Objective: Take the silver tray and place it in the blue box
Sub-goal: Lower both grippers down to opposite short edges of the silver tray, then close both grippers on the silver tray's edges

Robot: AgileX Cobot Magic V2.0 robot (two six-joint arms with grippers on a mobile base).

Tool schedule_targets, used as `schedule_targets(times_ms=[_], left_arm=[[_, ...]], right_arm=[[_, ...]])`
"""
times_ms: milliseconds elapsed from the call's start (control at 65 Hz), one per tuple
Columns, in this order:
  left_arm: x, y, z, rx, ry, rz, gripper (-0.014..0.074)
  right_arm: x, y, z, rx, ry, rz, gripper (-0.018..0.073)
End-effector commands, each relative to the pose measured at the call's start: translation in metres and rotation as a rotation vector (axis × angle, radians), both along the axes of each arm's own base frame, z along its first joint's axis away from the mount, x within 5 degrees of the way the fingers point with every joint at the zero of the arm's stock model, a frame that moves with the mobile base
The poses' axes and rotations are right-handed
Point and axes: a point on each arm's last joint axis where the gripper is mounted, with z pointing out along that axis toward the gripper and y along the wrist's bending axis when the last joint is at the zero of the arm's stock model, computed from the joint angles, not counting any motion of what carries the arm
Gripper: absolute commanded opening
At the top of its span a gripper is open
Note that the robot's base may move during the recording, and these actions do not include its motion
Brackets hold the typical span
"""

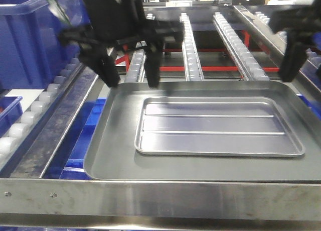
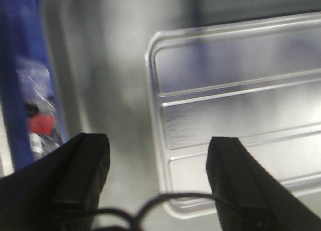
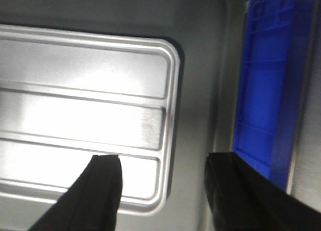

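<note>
the left gripper (image 1: 132, 83) hangs with its jaws wide apart and nothing between them, over the far left corner of the trays. in its wrist view one finger sits over the silver tray (image 1: 215, 125) and the other over bare grey metal, so the jaws straddle the tray's left short rim without touching it. the right gripper (image 3: 163, 160) is also spread wide and empty, straddling the opposite short rim, with a blue bin (image 3: 271, 90) just beyond.

the silver tray lies flat inside a larger grey tray (image 1: 115, 140), which rests on the table (image 1: 150, 201). the blue box (image 1: 25, 40) stands off to the left, well apart from the tray and higher.

the risks look plain. the rim is low and shiny, so a finger coming down a little off could skid over it or shove the tray sideways. going too deep could jam a finger against the grey tray's floor. if one side bites before the other, the tray may tilt and slip out on the way to the box.
</note>
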Motion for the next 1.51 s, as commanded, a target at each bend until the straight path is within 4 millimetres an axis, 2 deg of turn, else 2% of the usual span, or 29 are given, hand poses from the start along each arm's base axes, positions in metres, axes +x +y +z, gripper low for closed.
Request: schedule_targets(times_ms=[0,292,431,584,1015,1169,1276,1338,1491], left_arm=[[0.000,-0.005,0.026,-0.096,-0.069,0.008,0.0335],[0.007,-0.014,0.011,-0.132,-0.053,0.042,0.0333],[0.010,-0.017,-0.003,-0.106,-0.027,0.043,0.0333],[0.011,-0.018,-0.009,-0.092,-0.019,0.043,0.0333],[0.015,-0.020,-0.033,-0.031,0.036,0.047,0.0333],[0.015,-0.020,-0.035,-0.023,0.044,0.048,0.0329],[0.015,-0.020,-0.035,-0.021,0.045,0.049,0.0277],[0.015,-0.020,-0.035,-0.021,0.045,0.049,0.0226],[0.015,-0.020,-0.035,-0.020,0.044,0.048,0.0042]], right_arm=[[0.008,0.002,0.014,0.017,-0.071,0.003,0.0475],[0.026,0.005,-0.019,-0.019,0.005,0.038,0.0475],[0.031,0.005,-0.028,-0.021,0.011,0.036,0.0475],[0.036,0.006,-0.038,-0.024,0.025,0.036,0.0475],[0.043,0.007,-0.049,-0.040,0.023,0.061,0.0466],[0.044,0.007,-0.056,-0.045,0.043,0.064,0.0466],[0.045,0.007,-0.060,-0.047,0.059,0.065,0.0463],[0.045,0.007,-0.060,-0.047,0.060,0.065,0.0430],[0.044,0.007,-0.060,-0.048,0.065,0.065,0.0230]])
